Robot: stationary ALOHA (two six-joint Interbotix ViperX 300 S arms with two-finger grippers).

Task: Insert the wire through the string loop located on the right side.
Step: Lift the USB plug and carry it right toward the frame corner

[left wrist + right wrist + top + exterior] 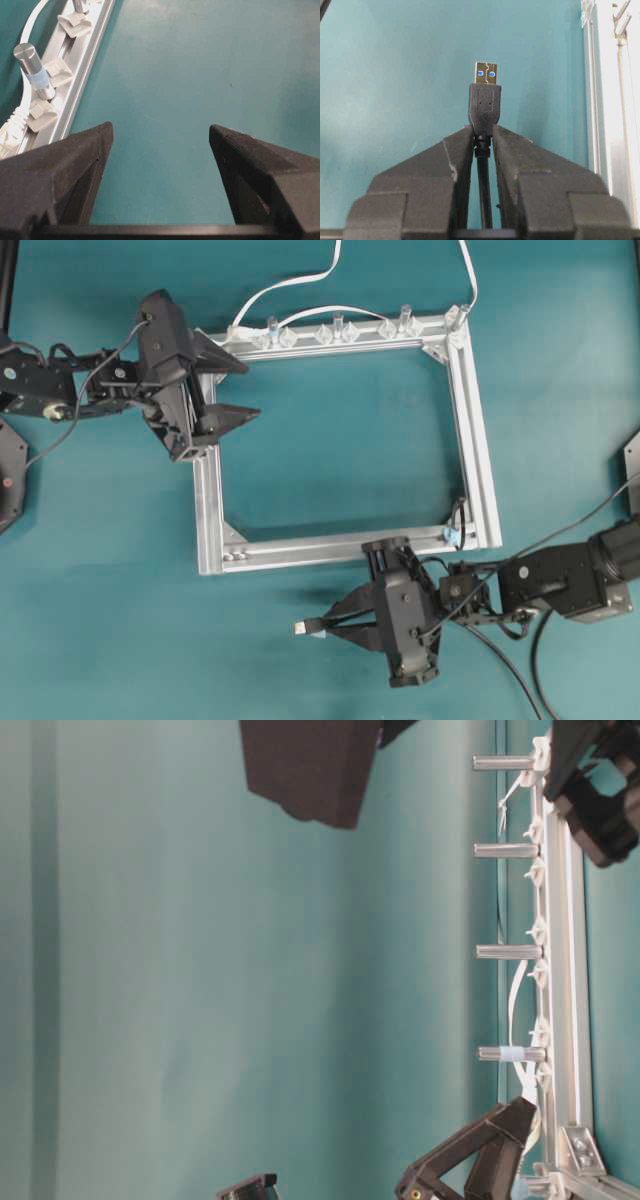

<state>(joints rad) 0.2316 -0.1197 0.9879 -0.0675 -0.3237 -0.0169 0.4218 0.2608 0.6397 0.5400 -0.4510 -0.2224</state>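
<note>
While the teal-covered bench (330, 460) fills every view, the biggest thing on it is the square silver aluminium frame (480, 440), with silver metal pegs (335, 332) and a flat white cable (290, 285) along its far rail. My left pincer (232, 390) hangs over the frame's left rail with its jaws spread wide and nothing between them. My right pincer (335, 627) sits just outside the near rail, clamped narrowly on the long thin black round wire (484, 110) right behind its plug, so the small flat metal tip juts ahead of the jaws and points away from the frame's right corner. The tiny dark string loop (452, 530), with a pale-blue bit at its base, stands at the near right corner of the frame, and nothing passes through it. I judge the grasp done; turning the plug toward the loop, lining it up and threading it are all left.
</note>
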